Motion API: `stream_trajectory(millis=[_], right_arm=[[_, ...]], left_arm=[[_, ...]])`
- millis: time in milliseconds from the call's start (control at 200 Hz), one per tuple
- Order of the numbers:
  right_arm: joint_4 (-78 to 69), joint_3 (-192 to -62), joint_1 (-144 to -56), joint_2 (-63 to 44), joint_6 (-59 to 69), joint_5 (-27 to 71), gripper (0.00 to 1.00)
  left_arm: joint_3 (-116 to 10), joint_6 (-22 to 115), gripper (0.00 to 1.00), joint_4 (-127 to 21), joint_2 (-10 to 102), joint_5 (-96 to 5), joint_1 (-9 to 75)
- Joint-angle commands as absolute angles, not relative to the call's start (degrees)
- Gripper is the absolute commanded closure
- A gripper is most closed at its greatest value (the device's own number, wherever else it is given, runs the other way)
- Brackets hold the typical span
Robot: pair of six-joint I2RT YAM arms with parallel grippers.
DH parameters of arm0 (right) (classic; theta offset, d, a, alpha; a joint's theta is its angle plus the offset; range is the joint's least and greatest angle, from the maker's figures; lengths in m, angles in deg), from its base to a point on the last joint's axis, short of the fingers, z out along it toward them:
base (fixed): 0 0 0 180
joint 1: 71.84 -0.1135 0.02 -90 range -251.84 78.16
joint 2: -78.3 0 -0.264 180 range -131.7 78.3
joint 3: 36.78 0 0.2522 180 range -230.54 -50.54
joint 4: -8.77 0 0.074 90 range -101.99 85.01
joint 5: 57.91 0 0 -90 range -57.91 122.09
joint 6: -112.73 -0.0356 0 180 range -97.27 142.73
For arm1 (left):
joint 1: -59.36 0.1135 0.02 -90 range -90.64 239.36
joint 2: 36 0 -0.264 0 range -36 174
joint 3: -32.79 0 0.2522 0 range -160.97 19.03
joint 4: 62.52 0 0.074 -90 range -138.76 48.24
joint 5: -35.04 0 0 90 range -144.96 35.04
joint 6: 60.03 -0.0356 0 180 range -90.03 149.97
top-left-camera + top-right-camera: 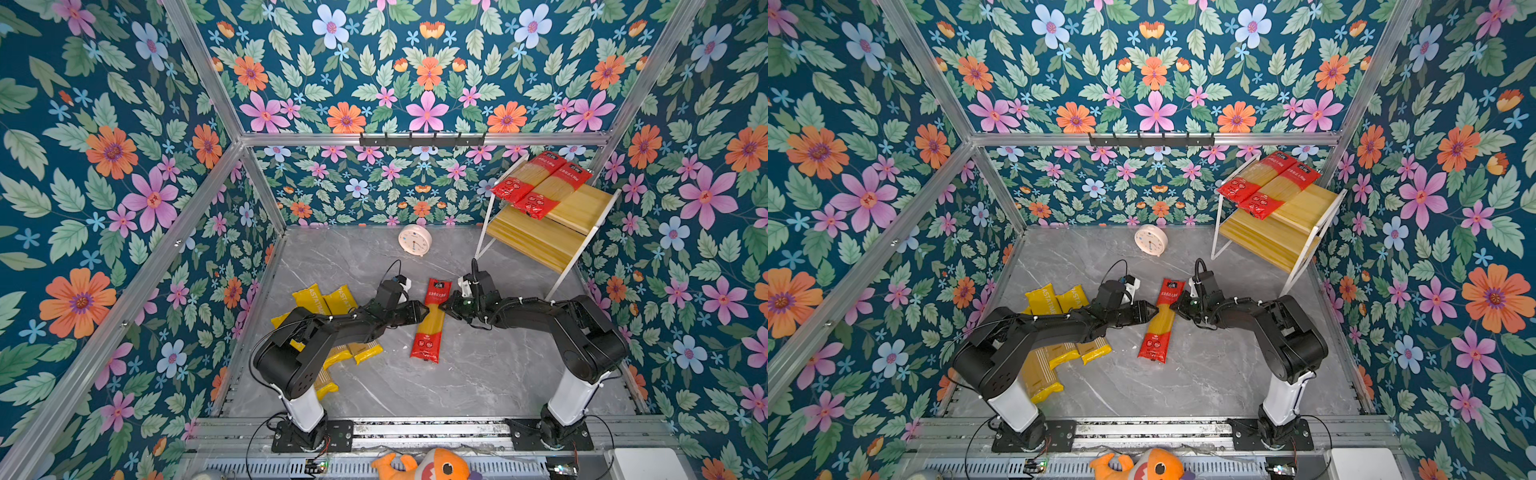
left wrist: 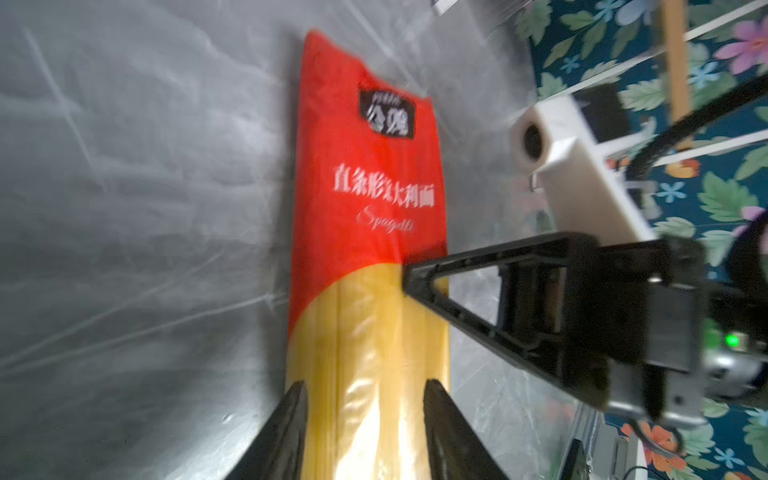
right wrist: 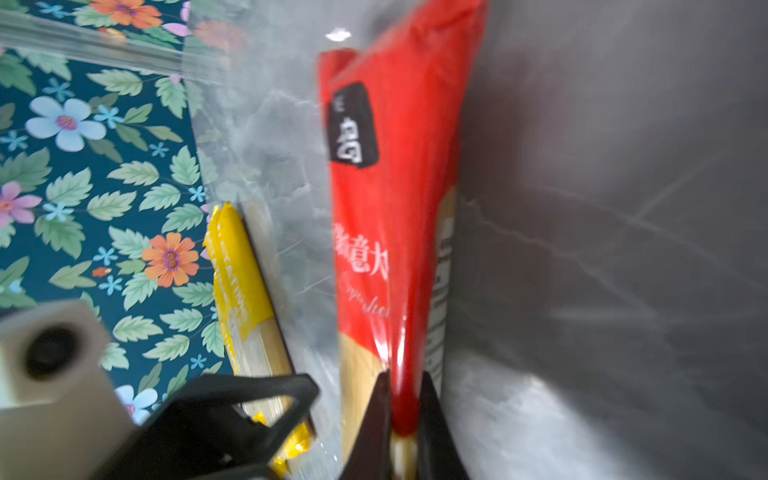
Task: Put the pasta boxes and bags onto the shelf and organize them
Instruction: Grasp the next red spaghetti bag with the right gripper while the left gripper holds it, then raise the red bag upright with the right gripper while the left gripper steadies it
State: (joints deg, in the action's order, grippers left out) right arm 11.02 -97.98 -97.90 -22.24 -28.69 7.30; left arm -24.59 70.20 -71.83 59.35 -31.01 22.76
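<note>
The long flat red plastic spaghetti packet (image 1: 431, 328), with a clear middle and a black label, lies near the centre of the grey marble-look table (image 1: 478, 374). Its length runs roughly 12 to 6 o'clock, label end toward 12. In both top views the 2 grippers meet at its clear middle: the left gripper (image 1: 423, 312) reaches in from 9 o'clock, the right gripper (image 1: 444, 307) from 3 o'clock.

In the left wrist view the left gripper's fingers (image 2: 291, 415) stand partly open above the packet, their tips inside its long edges. In the right wrist view the right gripper's fingers (image 3: 428, 415) are closed tight on a thin fold of film at the packet's edge, not on the pasta bundle.

The packet is probably fairly light and stiff along its length, since the dry strands act as 1 bar. They would snap if bent or squeezed hard, and the glossy film looks slippery. A pinch on film alone may slide or stretch. A hold across the width at the middle, near the balance point, seems the safer one.

The 2-tier shelf of light wooden boards in a white metal frame (image 1: 582, 208) stands at 2 o'clock, well apart from this packet. 2 matching red packets (image 1: 536, 183) lie side by side on its top board. 3 yellow "PASTATIME" packets (image 1: 309, 299) lie at 9 o'clock, partly under the left arm.
</note>
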Motion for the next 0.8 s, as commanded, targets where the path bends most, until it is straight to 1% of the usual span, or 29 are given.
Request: stream_trajectory(millis=[0, 70, 135, 330, 415, 540, 675, 795], right_arm=[[20.2, -96.0, -98.5, -19.0, -25.4, 7.0, 1.00], [24.1, -94.6, -98.8, -17.2, -23.4, 7.3, 1.00], [26.8, -94.0, -99.1, -13.4, -20.5, 7.5, 1.00], [31.4, -93.1, -99.6, -7.5, -12.2, 7.3, 1.00], [33.1, -92.8, -99.5, -5.1, -9.4, 6.5, 1.00], [34.2, -93.5, -99.5, -2.4, -5.5, 3.6, 1.00], [32.7, -96.1, -99.4, 0.4, -1.3, 0.1, 1.00], [32.9, -97.8, -98.8, 1.8, -0.3, -2.9, 1.00]], left_arm=[[-23.3, 61.2, 0.44, -76.2, 53.8, -26.7, 24.1], [-22.5, 54.3, 0.39, -74.9, 49.3, -27.6, 25.0], [-21.6, 50.1, 0.35, -75.0, 46.0, -28.1, 26.1], [-18.2, 48.0, 0.34, -82.2, 40.5, -20.5, 31.5], [-17.1, 47.9, 0.34, -85.8, 40.4, -18.5, 32.0], [-16.8, 49.8, 0.34, -90.0, 42.2, -11.8, 32.0], [-16.2, 51.1, 0.30, -94.3, 43.6, -8.3, 32.0], [-16.9, 52.8, 0.27, -98.1, 45.6, -6.1, 32.0]])
